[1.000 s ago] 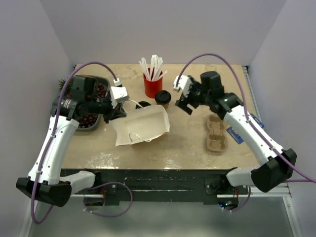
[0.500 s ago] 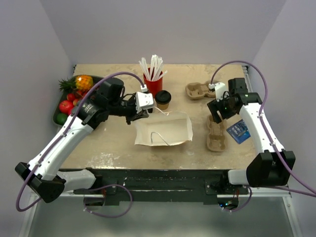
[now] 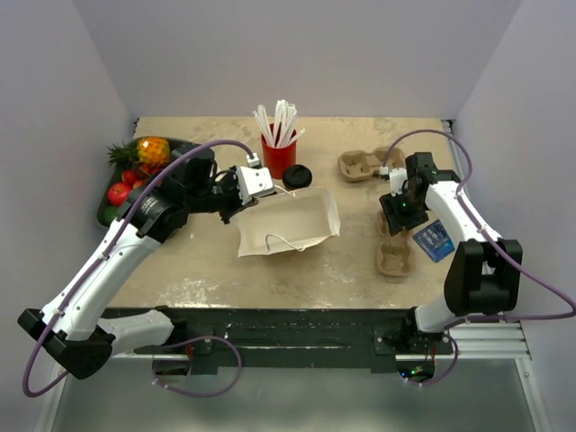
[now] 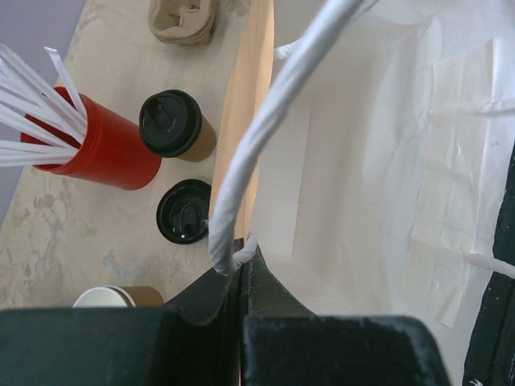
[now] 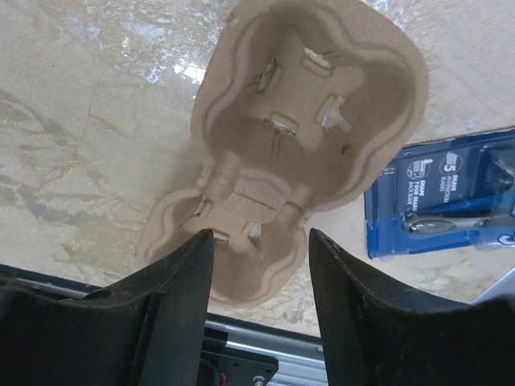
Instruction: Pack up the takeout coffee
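Our left fingers (image 4: 201, 301) pinch the handle (image 4: 259, 145) of the white paper bag (image 4: 362, 161).
We should centre the half-spread right fingers (image 5: 173, 305) over the tan moulded-pulp cup carrier (image 5: 314, 121).

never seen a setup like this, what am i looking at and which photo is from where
Two robot arms are bolted to the edge of a table. One picture looks down from above; the other two come from cameras on the wrists. The left gripper is shut on the bag handle of a white paper bag. The right gripper hangs open over a cardboard cup carrier. Also on it: the takeout coffee, a red straw cup, a loose black lid, a fruit tray and a blue packet.
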